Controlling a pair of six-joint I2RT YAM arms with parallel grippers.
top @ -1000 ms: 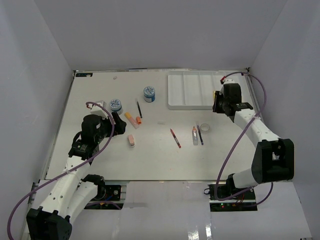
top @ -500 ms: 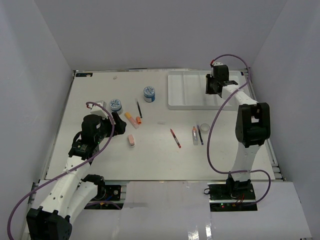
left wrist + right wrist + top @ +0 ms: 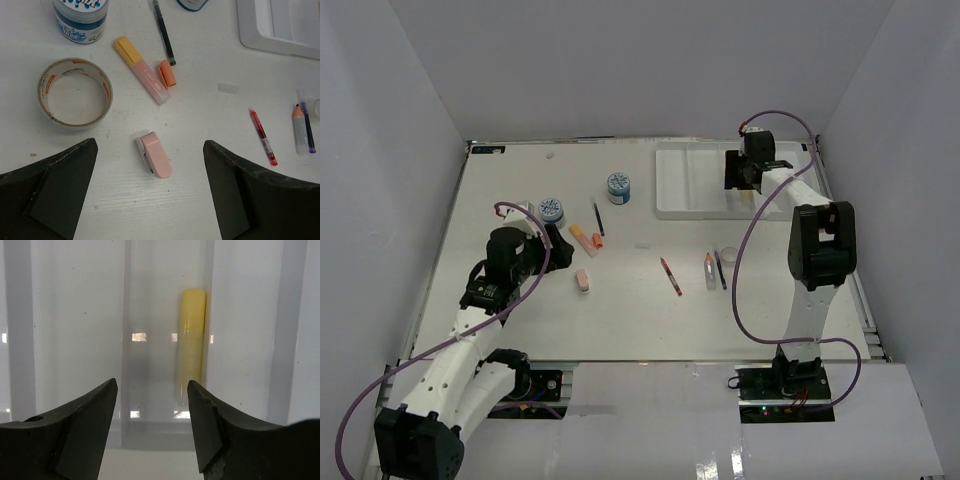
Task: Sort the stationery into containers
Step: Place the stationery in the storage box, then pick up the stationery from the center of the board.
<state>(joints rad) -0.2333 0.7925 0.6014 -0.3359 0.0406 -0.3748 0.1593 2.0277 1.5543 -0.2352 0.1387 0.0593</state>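
Over at the far right of the table, your right gripper (image 3: 151, 390) hangs just above the white tray (image 3: 685, 190), jaws parted and pinching nothing. The yellow marker (image 3: 192, 345) lies flat in one long compartment, tight against a divider. The overhead view shows which compartment, though the arm partly covers it.

The risk here is the exit. If you pull back low, or swing sideways before rising, a fingertip could catch a divider and drag the light tray, or flick the marker out. Lift straight up first.

Your left gripper (image 3: 150, 145) is spread wide above the pink eraser (image 3: 154, 159), holding nothing. The eraser lies slanted across the line between the fingers, so a squeeze from this angle could twist it or squirt it out. The tape roll (image 3: 75, 92) sits near the left finger, and a careless descent could land on its rim and shove it. The highlighter (image 3: 142, 70) and its orange cap (image 3: 168, 74) lie just beyond the eraser, so don't overshoot forward.
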